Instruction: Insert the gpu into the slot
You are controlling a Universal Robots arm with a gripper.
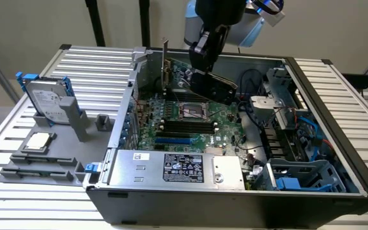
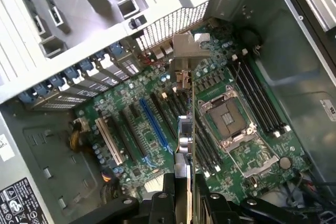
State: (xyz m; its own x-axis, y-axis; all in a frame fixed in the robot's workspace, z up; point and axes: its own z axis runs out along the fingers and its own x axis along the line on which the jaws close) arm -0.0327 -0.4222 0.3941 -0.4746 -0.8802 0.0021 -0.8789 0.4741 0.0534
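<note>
The gpu (image 1: 217,88) is a thin black card with a metal bracket at one end. It hangs tilted above the motherboard inside the open computer case. My gripper (image 1: 203,72) is shut on the card's upper edge. In the wrist view the gpu (image 2: 185,135) shows edge-on, running from my gripper (image 2: 185,200) out to its silver bracket (image 2: 186,51). The slot (image 2: 154,124) is a long bright-blue strip on the green board, lying beside the card's edge and apart from it. In the exterior view the slot (image 1: 173,141) sits below the card, nearer the silver box.
A silver power-supply box (image 1: 171,167) fills the case's near side. The processor socket (image 1: 193,111) and black memory slots (image 1: 184,127) lie under the card. A drive cage (image 1: 299,177) and cables stand at the exterior view's right. A hard drive (image 1: 46,100) stands outside the case.
</note>
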